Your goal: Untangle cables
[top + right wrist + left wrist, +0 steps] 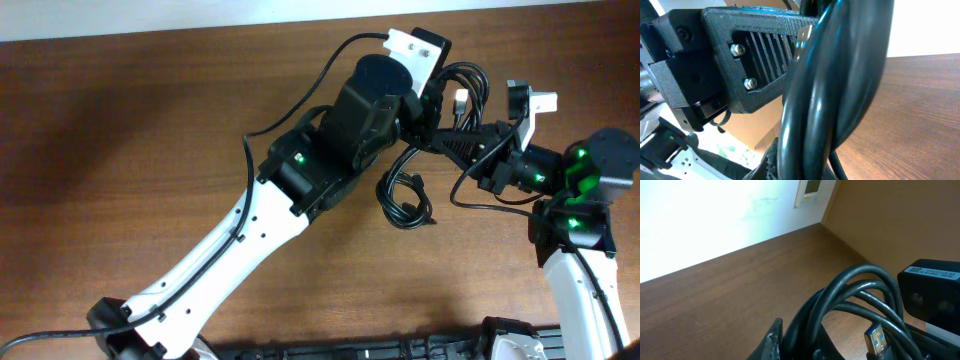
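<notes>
Two robot arms meet over the far right part of the brown wooden bench (pixel 150 150), and between them hang the thin black flexible cables (pixel 840 75), gathered in a small tangle of loops. From above, the left tool (pixel 432 108) reaches in from the lower left and the right tool (pixel 445 140) comes in from the right, so the two sit just beside each other at the bundle.

The left tool is closed on the cables. In its wrist view the cords rise from between its fingers and arch up in several overlapping loops. A silver USB plug with a blue insert (pixel 876 339) points upward inside those loops. A black box with a small white printed label (pixel 932 287) sits close on the right of that view.

The right tool is fully closed, and it too appears to pinch the cables. In its wrist view the glossy cords run upward from its fingers and fill the middle of the picture. Behind them is a black ribbed plastic housing with two silver bolts (pixel 755 65).

From above, another loop of the same bundle lies lower, below both tools. Whether it touches the bench cannot be told.
</notes>
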### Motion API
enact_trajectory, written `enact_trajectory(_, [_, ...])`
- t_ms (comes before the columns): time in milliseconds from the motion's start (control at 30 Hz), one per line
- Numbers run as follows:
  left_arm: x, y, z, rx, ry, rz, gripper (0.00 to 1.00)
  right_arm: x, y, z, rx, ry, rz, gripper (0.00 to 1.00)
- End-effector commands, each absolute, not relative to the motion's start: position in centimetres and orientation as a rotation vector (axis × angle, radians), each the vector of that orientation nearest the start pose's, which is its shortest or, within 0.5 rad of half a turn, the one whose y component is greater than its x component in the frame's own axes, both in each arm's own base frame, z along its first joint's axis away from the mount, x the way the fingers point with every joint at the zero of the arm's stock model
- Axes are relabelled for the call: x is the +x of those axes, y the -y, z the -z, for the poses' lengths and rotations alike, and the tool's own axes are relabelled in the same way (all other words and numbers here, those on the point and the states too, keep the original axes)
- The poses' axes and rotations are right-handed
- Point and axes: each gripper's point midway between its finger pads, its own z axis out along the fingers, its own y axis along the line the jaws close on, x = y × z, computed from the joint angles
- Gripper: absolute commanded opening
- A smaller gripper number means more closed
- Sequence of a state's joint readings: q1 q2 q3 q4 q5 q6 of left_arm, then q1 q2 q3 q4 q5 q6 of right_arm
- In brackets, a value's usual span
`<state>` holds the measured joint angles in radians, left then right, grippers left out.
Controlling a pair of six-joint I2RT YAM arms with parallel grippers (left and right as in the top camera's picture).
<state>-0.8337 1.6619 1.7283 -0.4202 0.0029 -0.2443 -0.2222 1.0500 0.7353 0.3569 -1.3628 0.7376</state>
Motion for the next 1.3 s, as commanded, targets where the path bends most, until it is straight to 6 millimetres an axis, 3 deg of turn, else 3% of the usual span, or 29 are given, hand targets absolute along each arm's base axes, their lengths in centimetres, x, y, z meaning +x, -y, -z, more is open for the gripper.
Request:
enact_trajectory(0, [38.2, 36.0, -36.8, 0.396, -1.909, 0.619, 0.0, 25.2, -12.2, -33.5, -0.573, -1.685, -1.47, 0.04])
enact_trajectory(200, [40.4, 31.2, -35.7, 0.213, -1.939, 0.315, 0.0, 25.4, -12.1, -33.5, -0.564, -1.686, -1.465, 0.04])
enact_trajectory(267, [40.5, 30.2, -35.5, 0.186, -1.945, 0.257, 0.0, 25.5, -12.1, -33.5, -0.557, -1.685, -1.46, 0.04])
enact_trajectory(300, [40.4, 30.1, -35.6, 0.187, -1.947, 0.256, 0.0, 25.5, -12.1, -33.5, -0.554, -1.685, -1.458, 0.08])
enact_trajectory(333, [40.2, 30.0, -35.8, 0.186, -1.944, 0.258, 0.0, 25.5, -12.1, -33.5, -0.554, -1.685, -1.458, 0.22])
enact_trajectory(433, [39.6, 29.4, -36.8, 0.182, -1.934, 0.265, 0.0, 25.5, -12.1, -33.5, -0.554, -1.685, -1.458, 0.73])
enact_trajectory(567, [39.0, 28.7, -37.8, 0.181, -1.924, 0.27, 0.0, 25.7, -12.0, -33.5, -0.54, -1.687, -1.452, 0.84])
enact_trajectory(700, [38.1, 29.4, -38.0, 0.262, -1.932, 0.31, 0.0, 26.4, -11.8, -33.1, -0.473, -1.712, -1.454, 0.86])
enact_trajectory(833, [35.9, 32.8, -37.6, 0.585, -1.904, 0.426, 0.0, 26.6, -11.7, -33.1, -0.456, -1.713, -1.445, 0.86])
enact_trajectory(967, [33.5, 35.3, -37.2, 0.819, -1.855, 0.546, 0.0, 27.9, -11.1, -32.3, -0.33, -1.755, -1.427, 0.86])
enact_trajectory(1100, [33.1, 35.5, -36.9, 0.851, -1.854, 0.559, 0.0, 28.8, -10.7, -31.2, -0.25, -1.791, -1.389, 0.86])
enact_trajectory(1133, [33.1, 35.5, -36.9, 0.851, -1.857, 0.558, 0.0, 28.9, -10.6, -31.1, -0.242, -1.794, -1.382, 0.82])
enact_trajectory(1200, [33.0, 35.4, -36.7, 0.854, -1.863, 0.556, 0.0, 28.9, -10.6, -31.1, -0.252, -1.79, -1.374, 0.63])
enact_trajectory(1267, [33.0, 35.4, -36.6, 0.856, -1.866, 0.556, 0.0, 28.9, -10.6, -31.1, -0.254, -1.789, -1.372, 0.59])
